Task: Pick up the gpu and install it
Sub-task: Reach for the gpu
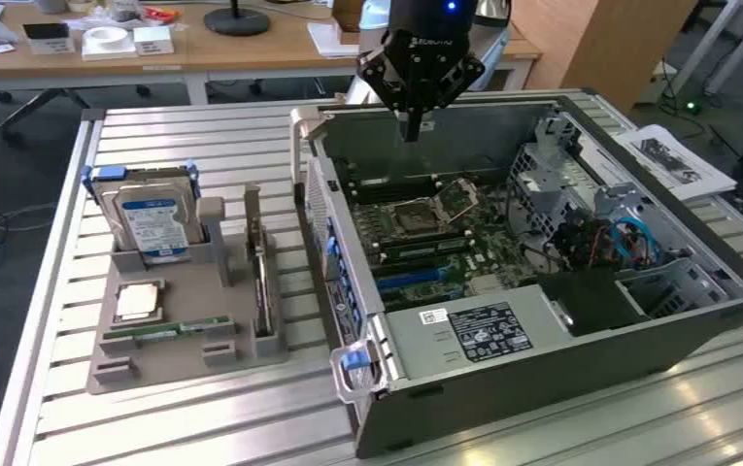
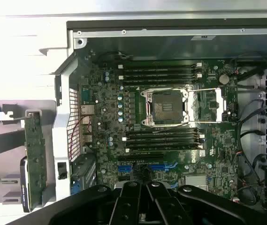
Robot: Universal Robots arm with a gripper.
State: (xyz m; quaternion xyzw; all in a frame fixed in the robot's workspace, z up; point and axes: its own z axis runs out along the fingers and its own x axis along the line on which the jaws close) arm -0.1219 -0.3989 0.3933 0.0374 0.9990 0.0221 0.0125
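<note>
The gpu [image 1: 259, 282] stands on edge in a slot of the grey holder [image 1: 177, 364], on the exterior view's left beside the open computer case [image 1: 526, 320]. In the wrist view the gpu [image 2: 34, 154] appears edge-on, greenish, outside the case's rear panel. My gripper [image 1: 412, 128] hangs over the far part of the case, above the motherboard [image 1: 429, 228], well away from the gpu. Its fingers [image 2: 132, 188] are drawn together with nothing between them. Blue expansion slots [image 2: 164, 166] lie on the board just ahead of the fingers.
The holder also carries a silver hard drive with a blue label [image 1: 153, 225], a CPU [image 1: 137, 302] and a green RAM stick [image 1: 166, 330]. The CPU socket [image 2: 167, 107] stands open. Drive cages and cables [image 1: 604, 233] crowd the case's right side. A desk [image 1: 151, 49] stands behind.
</note>
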